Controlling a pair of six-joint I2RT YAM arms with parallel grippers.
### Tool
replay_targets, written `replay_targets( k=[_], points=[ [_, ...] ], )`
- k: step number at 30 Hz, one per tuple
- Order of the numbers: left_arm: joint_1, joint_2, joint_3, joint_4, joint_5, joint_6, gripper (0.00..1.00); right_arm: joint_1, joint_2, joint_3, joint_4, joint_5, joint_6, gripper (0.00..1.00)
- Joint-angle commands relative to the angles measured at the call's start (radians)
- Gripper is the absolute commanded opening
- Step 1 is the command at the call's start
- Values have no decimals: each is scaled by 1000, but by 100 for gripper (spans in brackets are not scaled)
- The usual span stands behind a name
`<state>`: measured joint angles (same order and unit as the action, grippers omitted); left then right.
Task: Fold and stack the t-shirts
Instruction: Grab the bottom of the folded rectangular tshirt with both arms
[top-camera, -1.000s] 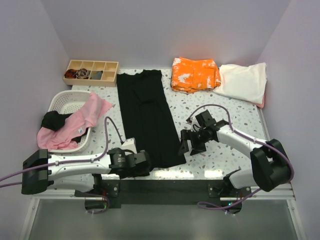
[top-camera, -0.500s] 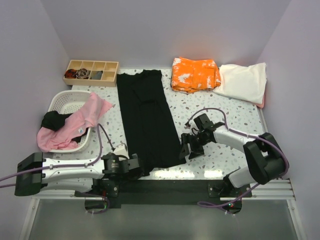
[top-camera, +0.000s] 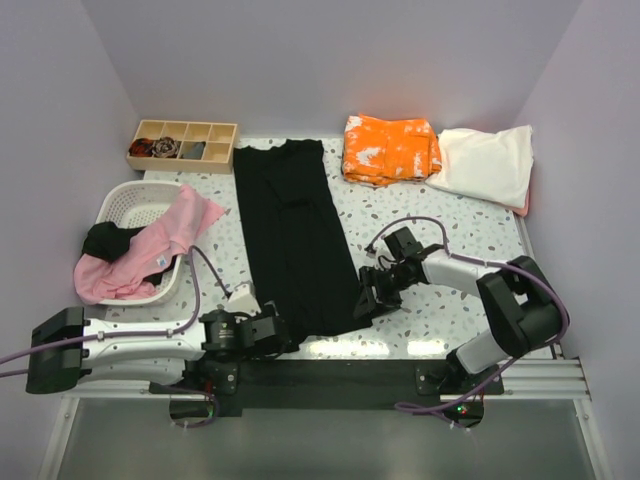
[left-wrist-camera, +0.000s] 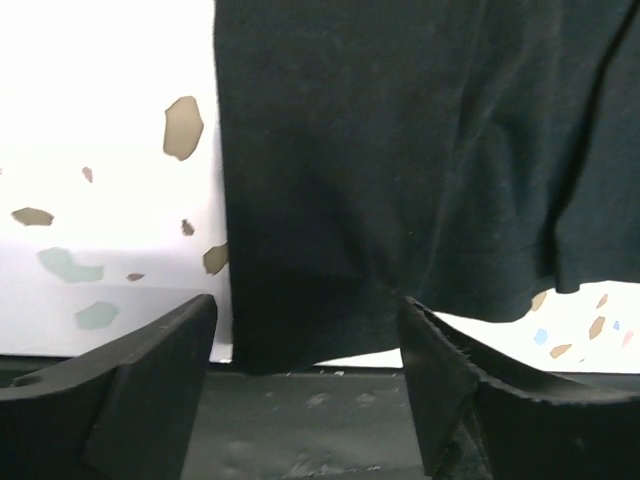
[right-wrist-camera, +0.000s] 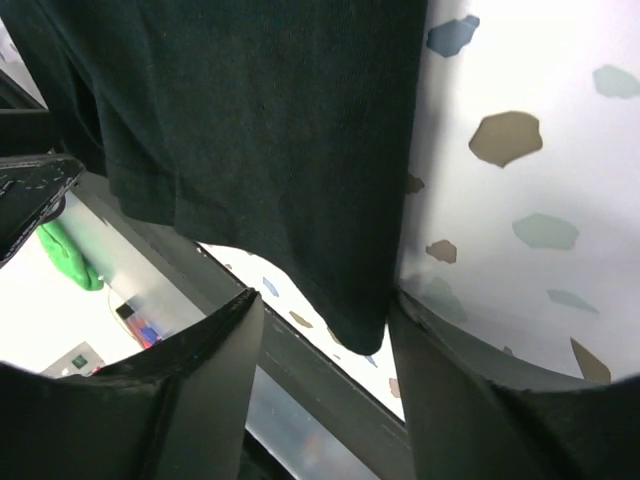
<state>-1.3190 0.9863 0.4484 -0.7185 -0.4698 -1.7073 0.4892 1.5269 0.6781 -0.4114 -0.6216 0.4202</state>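
The left gripper (top-camera: 280, 335) lies low at the near edge of the white speckled table (top-camera: 440, 315), its jaws apart around the near-left hem corner of the black t-shirt (top-camera: 292, 230), which is spread flat as a long strip running away down the middle. The right gripper (top-camera: 366, 303) straddles the near-right corner, jaws likewise apart, not pinching. Plain lilac walls (top-camera: 330, 60) close the table in on three sides
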Motion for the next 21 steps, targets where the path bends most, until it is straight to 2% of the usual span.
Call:
replay_targets(
  k=[1,6,7,8,9,10,12,13,21],
  points=[
    [-5,25,-4,74,-59,24,68,5,44,-28,52,39,-20,55],
    [-5,92,38,80,-64,57,46,5,78,-46,92,7,-20,38],
    [-5,98,42,80,-66,64,38,5,79,-49,95,3,-21,34],
    [-5,104,50,80,-67,67,33,5,81,-51,95,3,-21,29],
    [-5,103,53,80,-67,74,28,5,76,-54,92,2,-23,16],
    [-5,101,56,80,-67,78,18,6,67,-55,88,2,-23,10],
    [-6,92,58,70,-58,89,8,6,49,-67,65,3,-23,0],
    [-5,89,65,54,-49,95,0,8,15,-74,56,9,-17,0],
    [-52,89,130,-74,43,135,0,34,-200,-190,-65,28,51,0]
  ],
)
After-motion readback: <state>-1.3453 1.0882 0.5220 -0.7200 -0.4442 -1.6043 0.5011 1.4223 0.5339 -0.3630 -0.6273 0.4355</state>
